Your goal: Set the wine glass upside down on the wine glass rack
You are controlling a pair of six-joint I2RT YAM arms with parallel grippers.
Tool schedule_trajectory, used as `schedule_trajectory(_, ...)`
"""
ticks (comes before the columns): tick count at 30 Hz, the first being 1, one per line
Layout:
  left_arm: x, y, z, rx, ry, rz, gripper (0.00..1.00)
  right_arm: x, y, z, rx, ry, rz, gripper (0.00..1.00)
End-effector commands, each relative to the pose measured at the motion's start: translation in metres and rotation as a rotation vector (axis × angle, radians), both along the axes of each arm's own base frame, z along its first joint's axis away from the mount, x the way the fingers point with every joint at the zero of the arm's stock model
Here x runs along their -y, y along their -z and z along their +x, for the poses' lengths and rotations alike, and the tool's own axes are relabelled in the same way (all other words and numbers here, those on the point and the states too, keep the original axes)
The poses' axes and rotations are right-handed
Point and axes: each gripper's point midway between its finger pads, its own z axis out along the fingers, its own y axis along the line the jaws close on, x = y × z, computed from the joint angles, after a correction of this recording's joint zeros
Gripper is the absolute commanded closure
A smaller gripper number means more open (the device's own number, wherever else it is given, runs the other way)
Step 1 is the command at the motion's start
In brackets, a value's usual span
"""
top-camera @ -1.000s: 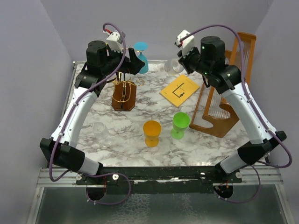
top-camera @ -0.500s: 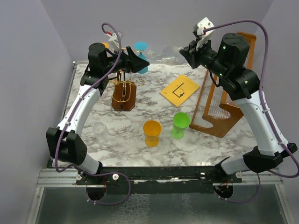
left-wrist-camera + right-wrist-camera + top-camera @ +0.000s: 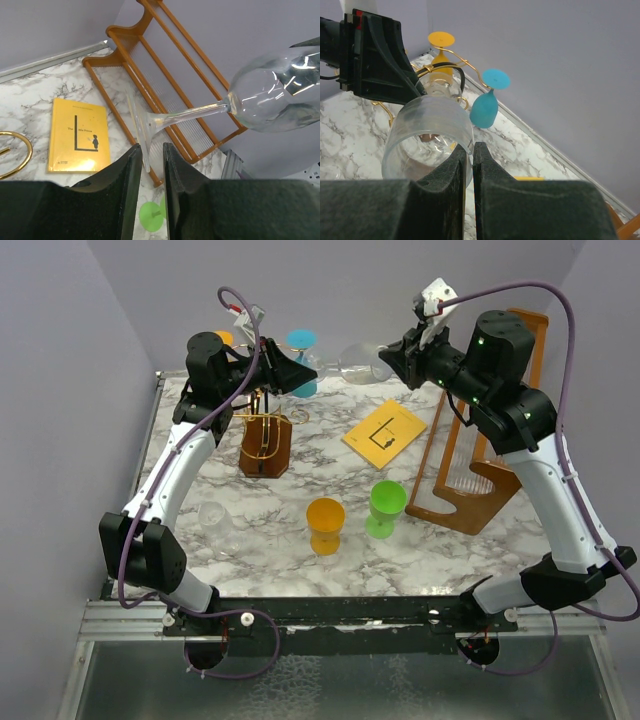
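The marble tabletop [image 3: 330, 480], white with grey veins, carries everything. At its right stands a tall orange-brown wooden frame [image 3: 445, 515], stepped and strung with thin upright wires. Both arms reach toward the back edge and meet in the air there.

The rack [image 3: 265, 445] sits back left: a dark brown wooden block with thin gold wire rising into curled arms. A blue goblet [image 3: 485, 110] and a yellow goblet [image 3: 441, 39] hang on it upside down, their feet up. A flat yellow book [image 3: 385, 433] with a black line drawing lies between the rack and the frame.

The wine glass [image 3: 270, 95] is clear and smooth, with a round bowl, a slim stem and a flat disc foot. It lies on its side in the air, off the tabletop, just right of the rack's top and not on it. The right fingers [image 3: 445, 200], black and blocky, are nearly closed and pinch the bowl's rim wall between them. The left fingers [image 3: 125, 195] stand narrowly apart with the foot's edge in the gap. Whether they press it cannot be told.

Near the front stand an orange cup [image 3: 325, 525] and a green cup [image 3: 385, 508], both matte plastic and waisted in shape.
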Motion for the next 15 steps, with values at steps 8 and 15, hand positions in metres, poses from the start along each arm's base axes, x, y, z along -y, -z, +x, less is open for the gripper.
schedule_trajectory(8,0.004,-0.007,-0.003,0.06,0.045,0.014,1.0,0.002,-0.025,-0.015,0.066,-0.031,0.051,0.99)
schedule_trajectory(15,-0.031,-0.016,0.011,0.131,-0.097,0.101,1.0,0.016,-0.011,-0.005,0.088,0.048,-0.02,0.42)
